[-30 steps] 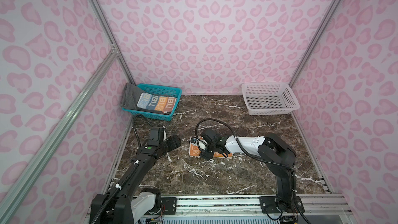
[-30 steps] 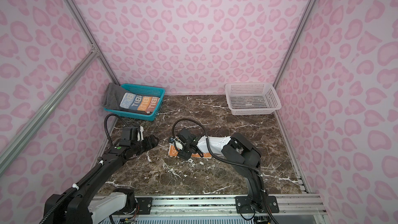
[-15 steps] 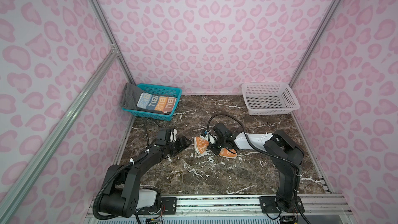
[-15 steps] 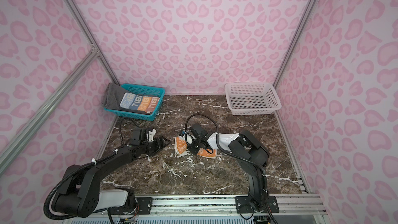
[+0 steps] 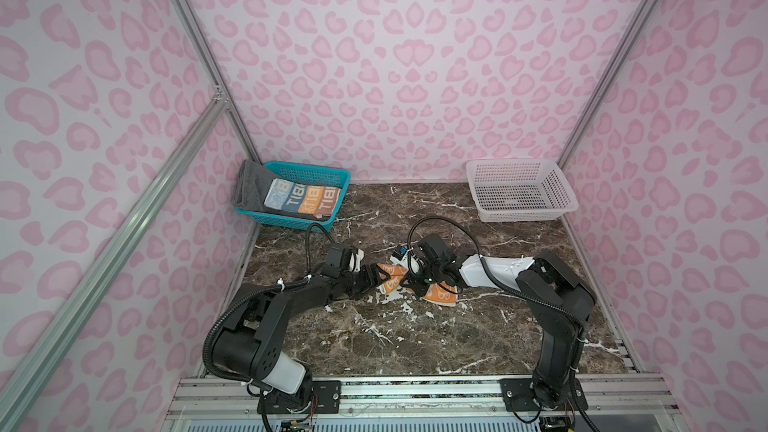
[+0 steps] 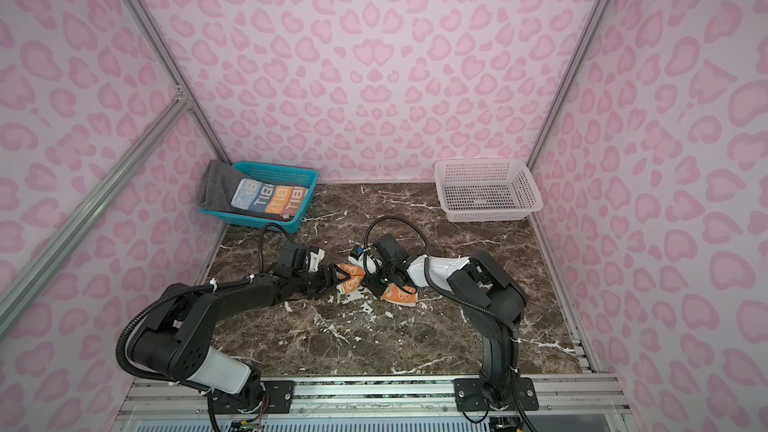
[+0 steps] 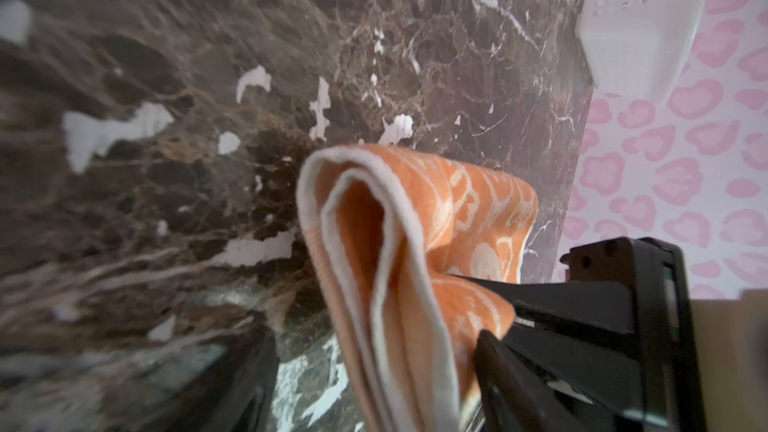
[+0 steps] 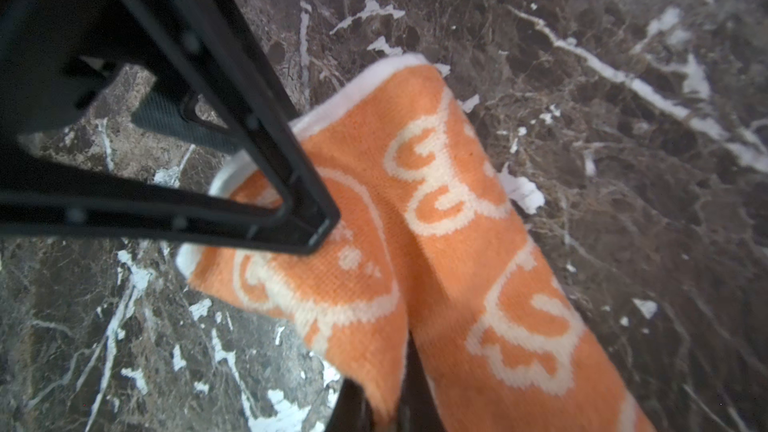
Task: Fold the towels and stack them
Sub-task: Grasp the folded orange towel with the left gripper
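The small orange towel (image 5: 441, 297) (image 6: 397, 295) with white cartoon faces lies crumpled mid-table in both top views. My right gripper (image 5: 417, 280) (image 8: 390, 413) is shut on a bunched fold of it. My left gripper (image 5: 376, 278) (image 7: 374, 384) reaches in from the left, its jaws open around the towel's white-bordered folded edge (image 7: 374, 243). One of its fingers (image 8: 266, 168) rests on the cloth in the right wrist view. The multicolour lettered towel (image 5: 301, 200) lies on the dark grey towel (image 5: 252, 184) in the teal basket (image 5: 291, 223).
An empty white basket (image 5: 519, 214) (image 7: 636, 14) stands at the back right. The teal basket sits at the back left against the wall. Pink patterned walls close in on three sides. An aluminium rail (image 5: 415, 388) runs along the front edge.
My right gripper shut on the orange towel. The left arm swung in from the left to the towel's edge, jaws narrowing slightly.
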You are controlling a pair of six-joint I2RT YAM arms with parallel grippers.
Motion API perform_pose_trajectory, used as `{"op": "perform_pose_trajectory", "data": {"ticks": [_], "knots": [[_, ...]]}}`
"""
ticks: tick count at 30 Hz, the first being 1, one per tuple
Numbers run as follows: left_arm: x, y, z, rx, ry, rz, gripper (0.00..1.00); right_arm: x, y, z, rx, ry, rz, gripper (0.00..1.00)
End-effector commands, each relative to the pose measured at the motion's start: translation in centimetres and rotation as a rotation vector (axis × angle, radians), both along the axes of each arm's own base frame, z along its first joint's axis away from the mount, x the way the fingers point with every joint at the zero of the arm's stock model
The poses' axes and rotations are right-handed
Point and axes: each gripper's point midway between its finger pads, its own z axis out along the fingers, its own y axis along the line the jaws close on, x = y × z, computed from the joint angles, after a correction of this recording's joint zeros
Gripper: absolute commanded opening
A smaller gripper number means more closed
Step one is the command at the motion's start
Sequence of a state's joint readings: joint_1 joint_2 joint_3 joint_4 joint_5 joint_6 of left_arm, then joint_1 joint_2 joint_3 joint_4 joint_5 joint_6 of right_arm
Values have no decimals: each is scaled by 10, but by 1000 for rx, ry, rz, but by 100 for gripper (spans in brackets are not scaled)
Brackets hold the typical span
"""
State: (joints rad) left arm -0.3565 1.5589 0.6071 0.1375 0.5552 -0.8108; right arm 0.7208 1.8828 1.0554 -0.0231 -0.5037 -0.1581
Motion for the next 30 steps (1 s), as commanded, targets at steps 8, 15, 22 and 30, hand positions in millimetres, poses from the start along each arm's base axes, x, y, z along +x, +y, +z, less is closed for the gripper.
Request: {"op": "perform_pose_trajectory", "data": {"ticks": [8, 15, 22, 30], "knots": [[33, -15, 9, -15, -34, -11, 41, -4, 3, 5, 43, -4, 15, 0], [51, -17, 25, 29, -87, -59, 4, 5, -6, 14, 28, -51, -63, 27], [73, -13, 59, 116, -182, -158, 3, 25, -28, 52, 55, -193, -243, 83], [109, 3, 114, 264, -336, -283, 3, 43, -56, 94, 72, -312, -407, 99]]}}
